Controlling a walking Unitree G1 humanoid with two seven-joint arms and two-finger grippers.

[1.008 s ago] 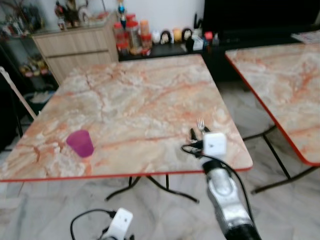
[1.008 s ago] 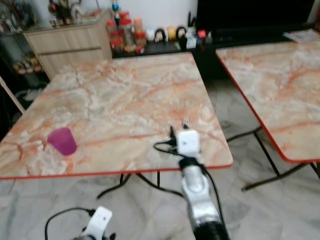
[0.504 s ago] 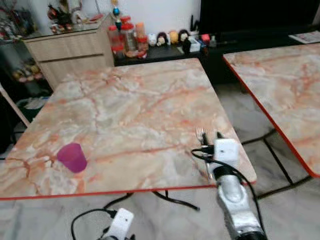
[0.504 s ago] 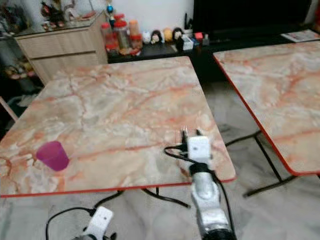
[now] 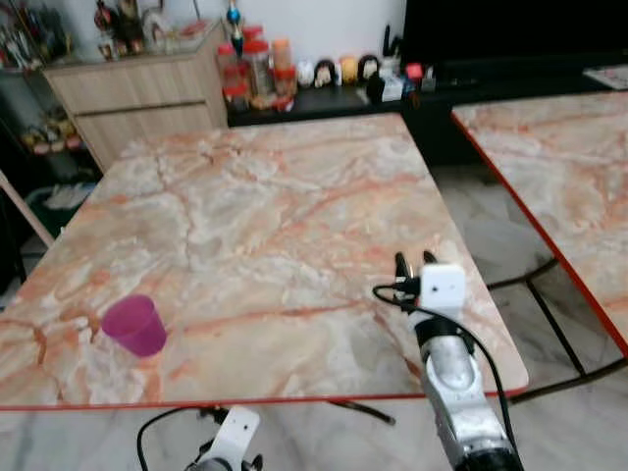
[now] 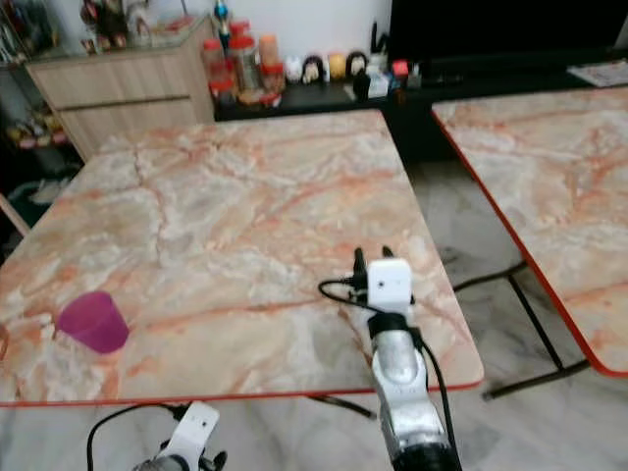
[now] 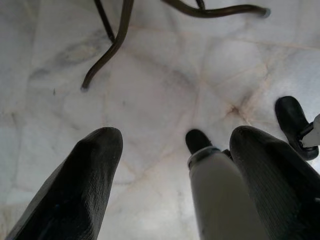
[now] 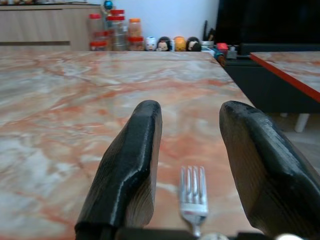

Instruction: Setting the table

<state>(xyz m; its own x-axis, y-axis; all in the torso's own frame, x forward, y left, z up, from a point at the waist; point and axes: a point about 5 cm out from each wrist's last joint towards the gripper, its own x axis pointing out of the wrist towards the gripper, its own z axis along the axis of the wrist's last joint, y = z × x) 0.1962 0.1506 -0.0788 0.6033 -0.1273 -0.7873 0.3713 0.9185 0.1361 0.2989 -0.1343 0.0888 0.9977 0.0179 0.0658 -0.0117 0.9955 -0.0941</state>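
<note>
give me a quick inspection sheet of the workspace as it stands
surface: orange-veined marble table with red edge, mostly bare.
job's things: translucent purple plastic cup upright near the table's front left; silver metal fork lying between the right gripper's fingers, tines pointing away.
clutter: nothing seen on the table.
grippers: right gripper low over the table's front right, fingers apart either side of the fork; left gripper hanging below the table edge, fingers apart over the floor.
cables: black cable looping at the right wrist.
surroundings: second marble table to the right; wooden cabinet; jars and figurines on a dark low shelf.
</note>
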